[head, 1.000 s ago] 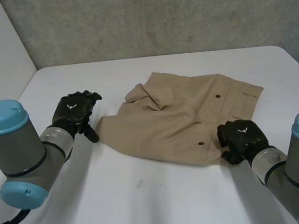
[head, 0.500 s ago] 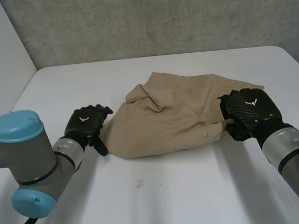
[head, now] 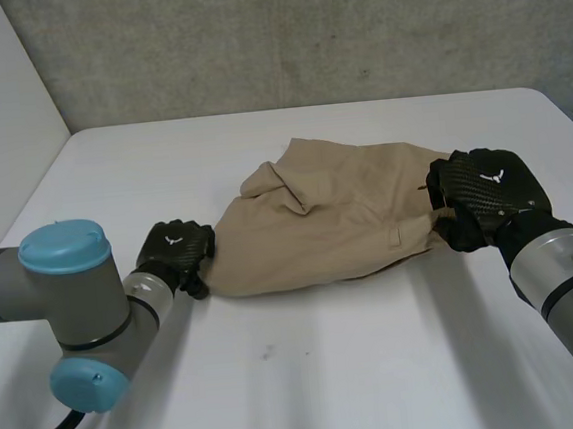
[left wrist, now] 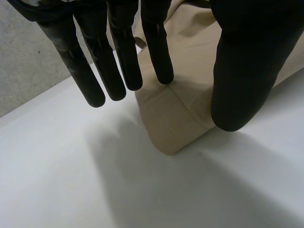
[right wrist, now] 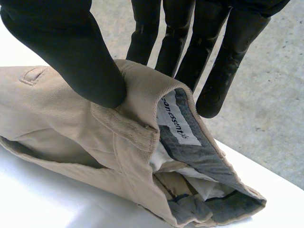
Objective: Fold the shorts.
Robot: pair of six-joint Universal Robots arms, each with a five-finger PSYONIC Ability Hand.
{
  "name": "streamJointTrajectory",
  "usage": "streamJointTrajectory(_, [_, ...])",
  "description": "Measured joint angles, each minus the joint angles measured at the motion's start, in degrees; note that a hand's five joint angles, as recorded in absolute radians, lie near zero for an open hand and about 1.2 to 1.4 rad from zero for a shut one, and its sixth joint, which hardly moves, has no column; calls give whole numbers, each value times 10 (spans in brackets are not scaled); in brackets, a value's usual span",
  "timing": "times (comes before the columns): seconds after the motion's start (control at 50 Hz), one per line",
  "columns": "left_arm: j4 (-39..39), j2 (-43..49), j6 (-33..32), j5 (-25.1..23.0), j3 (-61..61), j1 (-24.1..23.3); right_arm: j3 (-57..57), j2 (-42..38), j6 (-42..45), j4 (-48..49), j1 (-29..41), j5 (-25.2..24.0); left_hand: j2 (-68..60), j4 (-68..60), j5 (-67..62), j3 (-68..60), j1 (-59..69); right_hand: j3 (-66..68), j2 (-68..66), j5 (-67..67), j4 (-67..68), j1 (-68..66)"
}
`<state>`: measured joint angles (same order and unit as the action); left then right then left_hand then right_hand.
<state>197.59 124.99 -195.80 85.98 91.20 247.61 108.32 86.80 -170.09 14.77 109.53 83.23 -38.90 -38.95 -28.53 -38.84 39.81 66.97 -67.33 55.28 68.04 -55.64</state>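
Broadly, the white table (head: pixel 312 393) offers plenty of bare, smooth room: a wide strip along its near edge, the far left corner, and the band below the rough grey concrete wall (head: pixel 301 33). The tan shorts (head: pixel 328 231) lie on the table's middle, a little toward the right. They are bunched into a rounded heap, with soft folds raised at the far left and the near edge doubled over in a smooth curve.

The left arm (head: pixel 68 304) comes in low from the near left, the right arm (head: pixel 562 271) from the near right. The right robot hand (head: pixel 486 197) is at the shorts' right end, clamped on the waistband. In the right wrist view its thumb (right wrist: pixel 71 52) presses the ribbed twill against the fingers (right wrist: pixel 142 33) behind it, holding the band off the table so that the waist gapes.

The left robot hand (head: pixel 174 249) is at the shorts' left corner, its fingers (left wrist: pixel 118 61) straight and spread and its thumb (left wrist: pixel 247 71) set apart, gripping nothing. The rounded, seamed corner lies flat on the table between them; whether the tips touch it I cannot tell.

Inside the gaping waist show a grey lining (right wrist: pixel 209 156), a white printed label (right wrist: pixel 179 121) and pale pocket cloth. A stitched buttonhole (right wrist: pixel 32 74) sits on the outer face just beside the thumb.
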Motion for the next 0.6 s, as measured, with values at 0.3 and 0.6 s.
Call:
streamJointTrajectory(0.3, [1, 11, 3, 2, -11, -7, -5, 8, -3, 0, -4, 0, -294, -292, -276, -291, 254, 0, 0, 0, 0, 0])
streamJointTrajectory(0.6, [-13, -230, 29, 6, 25, -10, -62, 47, 35, -142, -4, -12, -294, -293, -276, -291, 254, 0, 0, 0, 1, 0])
